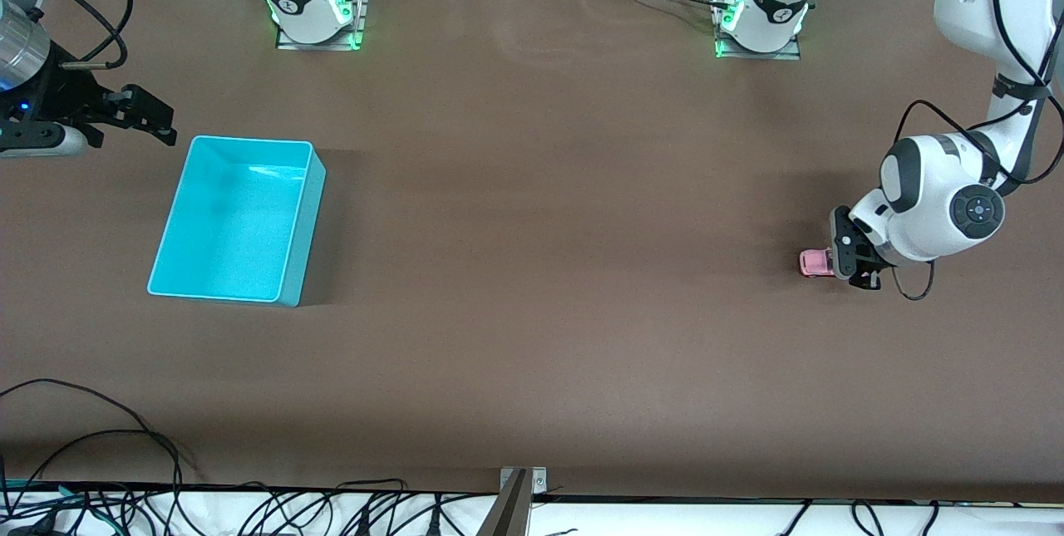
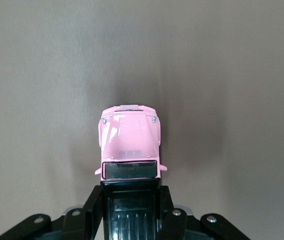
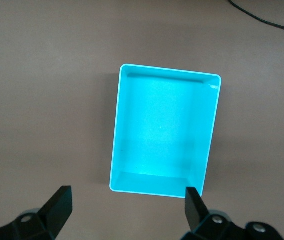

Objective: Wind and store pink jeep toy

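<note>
Currently your left gripper (image 1: 856, 268) is clamped on the pink jeep toy (image 1: 816, 263), low at the table (image 1: 532, 270) toward the left arm's end. Note the toy's glossy pale-pink hood and black rear roof. Only the left wrist view shows the fingers (image 2: 92, 210) pinching the black rear (image 2: 130, 212) and the windscreen; the front view shows just a pink sliver. Your right gripper (image 1: 154, 120) waits with jaws spread, near the smooth rectangular cyan bin (image 1: 295, 253), well apart from the toy.

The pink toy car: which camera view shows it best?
The left wrist view: the pink toy car fills the middle, gripped at its rear by the left end effector. The front view shows only a small pink bit; the right wrist view, nothing.
</note>
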